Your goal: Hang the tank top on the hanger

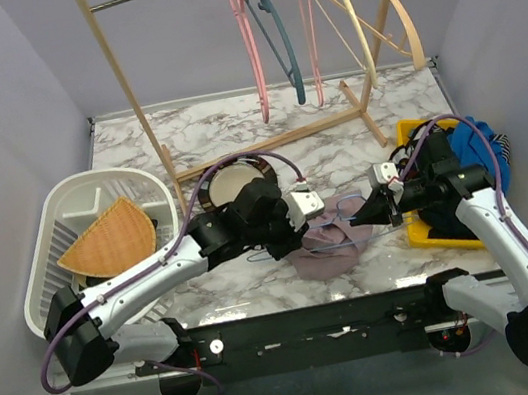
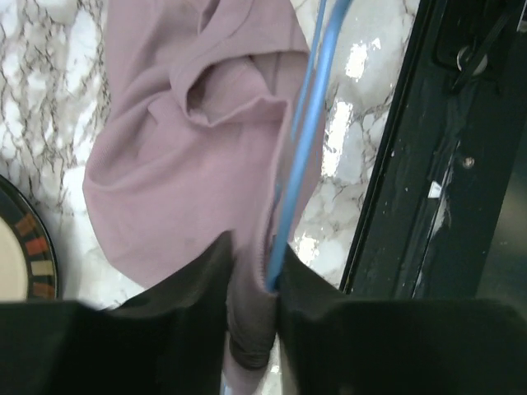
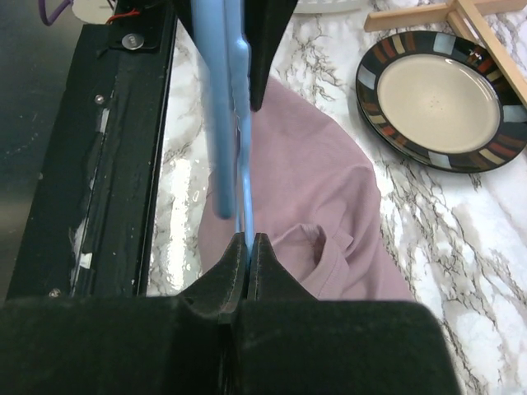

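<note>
Two jobs — my left gripper (image 2: 251, 276) pinches fold of purple tank top (image 2: 165, 164), my right gripper (image 3: 249, 247) squeezes tight on thin blue hanger (image 3: 221, 123) — tank top lies crumpled on table (image 2: 49, 82).

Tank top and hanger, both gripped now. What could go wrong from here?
1. The left gripper pinches the tank top with the hanger wire right against one finger; it may trap wire with cloth and drag both.
2. The right gripper holds the hanger by one thin wire; a tug on the cloth could twist or slip it.
</note>
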Robot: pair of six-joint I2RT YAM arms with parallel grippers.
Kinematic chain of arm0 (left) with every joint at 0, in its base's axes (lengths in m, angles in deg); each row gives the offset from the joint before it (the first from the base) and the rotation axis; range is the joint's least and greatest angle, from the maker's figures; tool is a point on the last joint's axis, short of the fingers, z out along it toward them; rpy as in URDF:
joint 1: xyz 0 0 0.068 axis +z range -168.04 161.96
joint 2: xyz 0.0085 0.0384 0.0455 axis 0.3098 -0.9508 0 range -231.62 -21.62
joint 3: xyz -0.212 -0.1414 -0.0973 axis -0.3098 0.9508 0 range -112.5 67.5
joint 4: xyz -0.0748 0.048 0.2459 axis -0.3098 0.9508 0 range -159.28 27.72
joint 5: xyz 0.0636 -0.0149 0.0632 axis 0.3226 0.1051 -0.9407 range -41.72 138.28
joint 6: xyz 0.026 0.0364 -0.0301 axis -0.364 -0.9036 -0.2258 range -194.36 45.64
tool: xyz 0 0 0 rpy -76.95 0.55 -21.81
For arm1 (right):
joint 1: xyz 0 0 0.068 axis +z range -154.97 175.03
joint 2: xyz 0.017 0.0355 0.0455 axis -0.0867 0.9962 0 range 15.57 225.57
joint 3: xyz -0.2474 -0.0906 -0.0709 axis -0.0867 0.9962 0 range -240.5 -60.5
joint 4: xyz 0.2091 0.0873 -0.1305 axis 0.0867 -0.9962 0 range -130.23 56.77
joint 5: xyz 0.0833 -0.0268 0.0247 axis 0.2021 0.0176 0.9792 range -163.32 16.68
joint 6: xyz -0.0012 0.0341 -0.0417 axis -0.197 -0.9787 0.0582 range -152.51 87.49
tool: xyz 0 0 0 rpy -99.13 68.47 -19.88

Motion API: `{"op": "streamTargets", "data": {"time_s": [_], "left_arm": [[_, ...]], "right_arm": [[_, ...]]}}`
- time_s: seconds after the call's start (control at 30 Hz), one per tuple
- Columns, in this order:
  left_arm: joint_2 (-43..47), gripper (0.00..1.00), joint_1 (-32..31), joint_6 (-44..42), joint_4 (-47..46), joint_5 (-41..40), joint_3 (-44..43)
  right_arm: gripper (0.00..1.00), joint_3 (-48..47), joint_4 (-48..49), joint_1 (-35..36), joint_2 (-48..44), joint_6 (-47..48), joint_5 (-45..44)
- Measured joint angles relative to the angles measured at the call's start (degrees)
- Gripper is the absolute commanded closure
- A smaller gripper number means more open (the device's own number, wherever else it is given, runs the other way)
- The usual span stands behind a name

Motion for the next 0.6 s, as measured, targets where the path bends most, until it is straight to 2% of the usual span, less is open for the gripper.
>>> {"op": "streamTargets", "data": {"time_s": [0.1,0.17,0.23,0.33,0.37,0.43,0.5,0.6], "left_arm": [[1.6,0.75,0.0,0.5,-0.8,-0.5,2.5],[3.1,0.85,0.0,1.1,-1.8,-0.8,4.2],[4.3,1.00,0.0,1.9,-2.7,-0.8,5.3],[5.3,1.00,-0.4,3.1,-4.5,-0.2,6.5],[5.6,1.00,-0.6,3.5,-4.9,-0.1,6.9],[6.1,1.00,-0.6,5.2,-6.5,0.4,8.3],[6.4,1.00,-0.6,6.8,-8.1,0.8,9.5],[7.5,1.00,-0.6,10.6,-10.6,0.9,11.6]], "right_arm": [[0.99,0.0,0.1,0.0,0.3,-0.4,-0.4],[0.99,0.0,0.1,0.0,0.5,-0.5,-0.4],[0.99,0.0,0.1,0.0,0.7,-0.8,-0.4],[0.98,0.0,0.8,0.0,1.3,-1.1,-0.3],[0.93,0.0,0.9,0.0,1.6,-1.3,-0.3],[0.89,0.0,1.0,0.0,2.1,-1.7,-0.2],[0.78,0.0,1.3,0.0,2.6,-2.9,-0.1],[0.49,-0.2,2.4,0.0,2.9,-5.9,0.2]]}}
